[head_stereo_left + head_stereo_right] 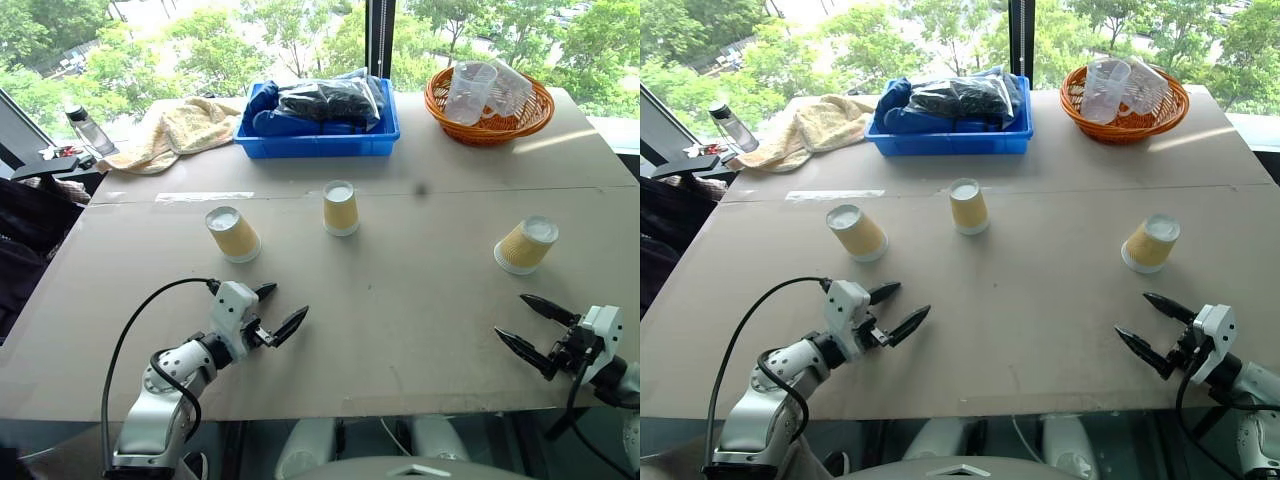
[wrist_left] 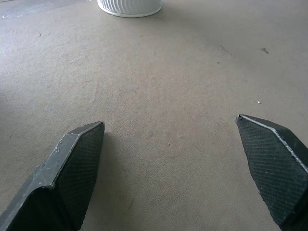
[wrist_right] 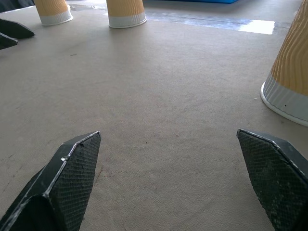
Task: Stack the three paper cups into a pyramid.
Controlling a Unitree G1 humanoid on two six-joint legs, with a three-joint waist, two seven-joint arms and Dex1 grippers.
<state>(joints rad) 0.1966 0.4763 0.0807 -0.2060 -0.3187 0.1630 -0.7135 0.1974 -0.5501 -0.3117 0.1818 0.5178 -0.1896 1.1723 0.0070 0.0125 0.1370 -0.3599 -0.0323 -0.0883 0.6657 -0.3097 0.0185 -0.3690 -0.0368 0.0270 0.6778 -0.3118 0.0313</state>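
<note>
Step in hand: approaching the first cup; all three paper cups are standing upside down and well apart on the table [image 1: 400, 330], none stacked yet.
Cups: left cup [image 1: 232, 234] sitting left of centre, middle cup [image 1: 340, 208] at centre, right cup [image 1: 526, 245] at mid-right.
Left gripper [image 1: 278, 310]: hovering at lower left, fingers spread apart, holding nothing.
Right gripper [image 1: 530, 325]: hovering at lower right, fingers apart, empty, near the right cup.
Technique: judging that gripping low on the ribbed wall, lightly, is avoiding crushing.
Surroundings: blue bin [image 1: 318, 143], towel [image 1: 175, 128] and orange basket [image 1: 490, 122] lying along the top edge, not obstructing.
</note>
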